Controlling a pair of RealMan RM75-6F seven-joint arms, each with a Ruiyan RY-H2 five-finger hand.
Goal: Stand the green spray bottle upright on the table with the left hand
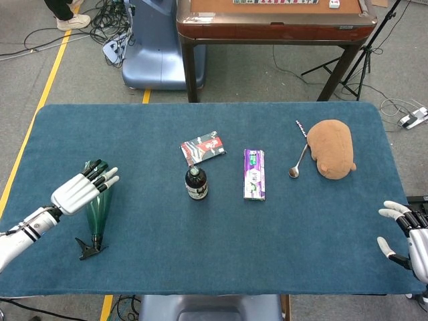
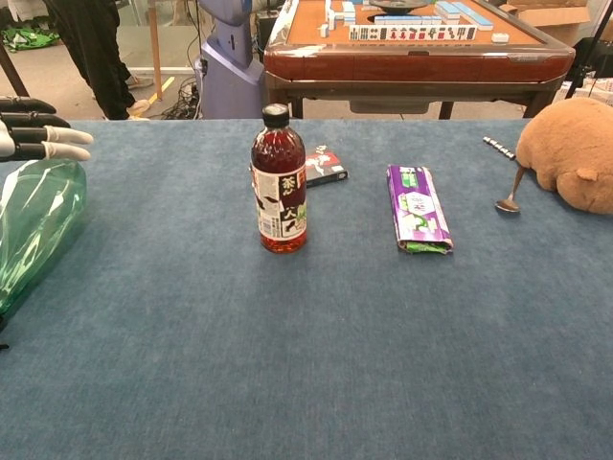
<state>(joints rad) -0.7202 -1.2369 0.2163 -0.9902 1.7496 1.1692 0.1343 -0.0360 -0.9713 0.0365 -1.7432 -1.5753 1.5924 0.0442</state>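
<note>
The green spray bottle (image 1: 98,208) lies flat; the left hand (image 1: 79,190) is held spread above it, grasping nothing; the body should be wrapped before tipping.

A robot lab or test room: yellow floor tape (image 1: 47,73) at the left, tangled cables (image 1: 110,20) upper left, a tripod (image 1: 364,50) upper right, a mahjong table (image 1: 274,20) behind.

Deep teal cloth covers the table (image 1: 200,254). The spray bottle (image 1: 99,207) is translucent green (black trigger); the drink bottle (image 2: 279,182) amber-brown, black-capped; the packet (image 1: 254,174) purple; the plush toy (image 1: 332,148) tan; the left hand (image 1: 79,190) white, dark-fingered.
</note>
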